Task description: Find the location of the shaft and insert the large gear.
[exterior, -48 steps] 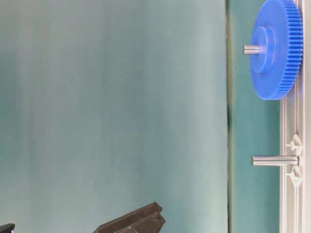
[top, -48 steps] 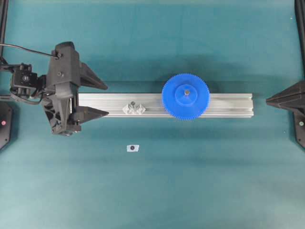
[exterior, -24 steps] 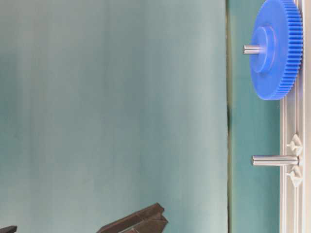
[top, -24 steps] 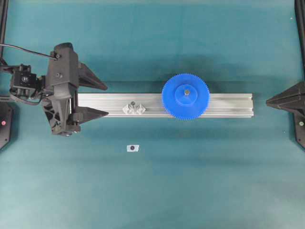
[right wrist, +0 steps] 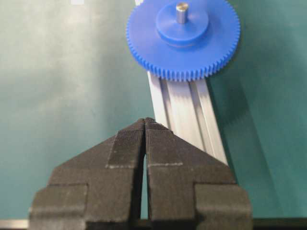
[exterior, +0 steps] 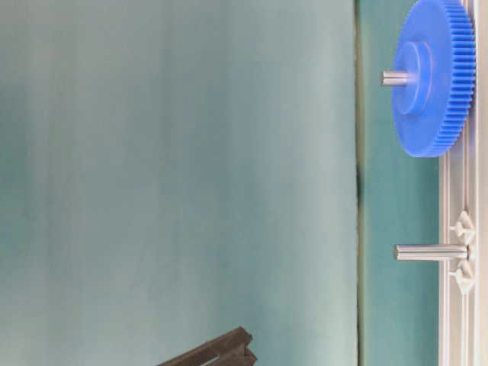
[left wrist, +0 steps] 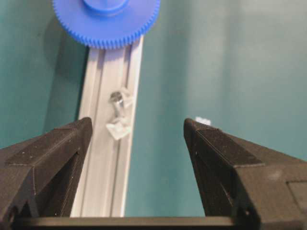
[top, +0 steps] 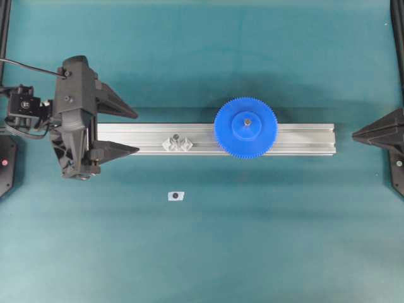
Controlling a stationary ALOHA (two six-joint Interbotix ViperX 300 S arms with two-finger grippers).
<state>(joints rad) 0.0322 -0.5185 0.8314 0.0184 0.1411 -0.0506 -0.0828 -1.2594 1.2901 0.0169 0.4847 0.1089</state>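
The large gear (top: 245, 127) sits flat on the aluminium rail (top: 303, 139), toward the rail's right end, threaded over a metal pin (right wrist: 181, 12) whose tip pokes up through the hub. Further toward the rail's left end stands the bare shaft (exterior: 429, 252), upright between two clear brackets (top: 177, 143), with nothing on it. A small white tag (top: 175, 196) lies on the table's teal mat (top: 252, 252), off the rail on the near side. The left gripper (top: 117, 129) is spread wide and empty at the rail's left end, its jaws straddling the rail's line. The right gripper (right wrist: 145, 125) is pressed closed on nothing, off the rail's right end. Judging from this, the gear already looks seated on a pin, so the chief risk is disturbing it: if the left arm were to run along the rail, its open jaws could clip the bare shaft or knock its brackets askew. A grasp at the gear's toothed rim could tilt it and bind the hub on its pin. The white tag, with its dark dot, could also be mistaken for a target.
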